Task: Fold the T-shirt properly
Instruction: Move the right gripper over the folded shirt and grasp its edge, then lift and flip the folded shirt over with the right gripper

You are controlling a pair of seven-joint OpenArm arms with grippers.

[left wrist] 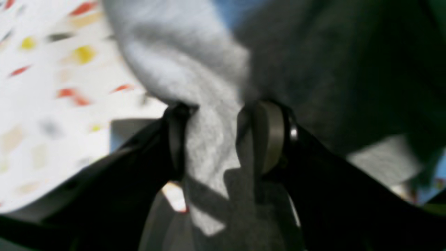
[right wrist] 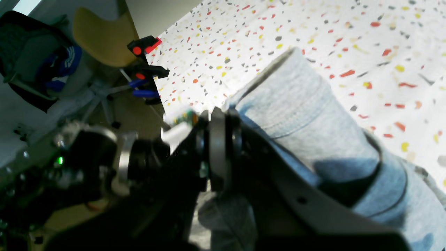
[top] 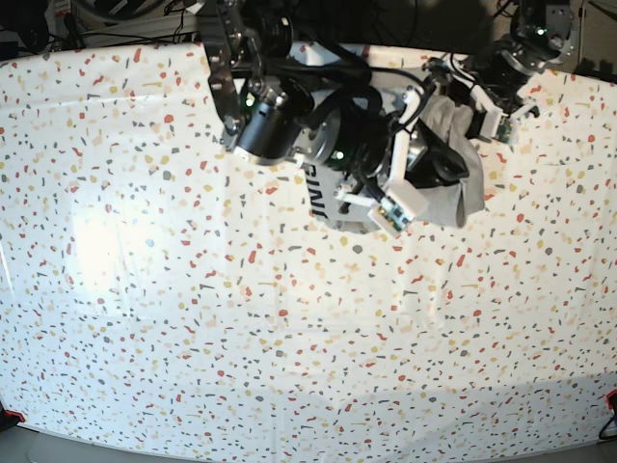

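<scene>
The T-shirt is bunched in a heap at the far edge of the table, toward the side where the left arm stands, and both arms crowd over it there. In the base view a strip of the grey cloth below the right arm shows part of the black lettering. The left end effector has a bundle of the grey fabric between its two fingers; the cloth fills the gap from one finger to the other, so the jaws stand wide yet grip the T-shirt, with more of it draped above and behind them. That view is blurred, and only the speckled table surface can be made out beside the cloth. The right end effector is closed, its jaws pressed together, and a folded, hemmed part of the T-shirt lies just beside and behind it; whether cloth is pinched between the jaws cannot be told from these views. Beyond the table edge near the T-shirt, the right wrist view shows a yellow chair and a black clamp with red and blue parts fixed to the table edge.
</scene>
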